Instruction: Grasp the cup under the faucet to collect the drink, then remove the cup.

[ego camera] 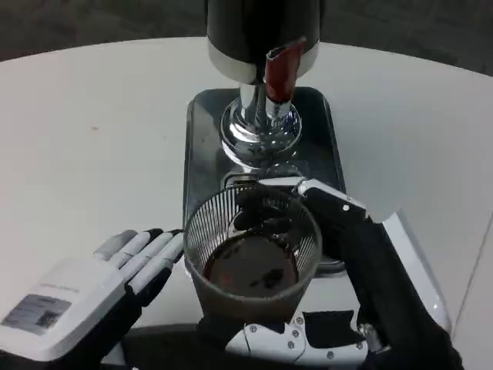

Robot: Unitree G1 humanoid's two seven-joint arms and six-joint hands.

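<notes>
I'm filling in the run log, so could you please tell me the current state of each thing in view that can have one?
Ribbed clear glass cup: upright, partly filled with dark reddish-brown drink, held over the tray's near end.
Red faucet lever on the black and chrome dispenser: no stream visible.
Metal drip tray: flat on the white table.
Right hand: fingers wrapped round the cup.
Left hand: fingers extended, holding nothing.

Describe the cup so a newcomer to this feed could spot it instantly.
Start at the dark drink dispenser with its red tap handle, standing on a metal tray. Just in front of the tray, the right hand holds the cup: clear, ribbed, with dark reddish-brown drink inside, the only glass item here.
</notes>
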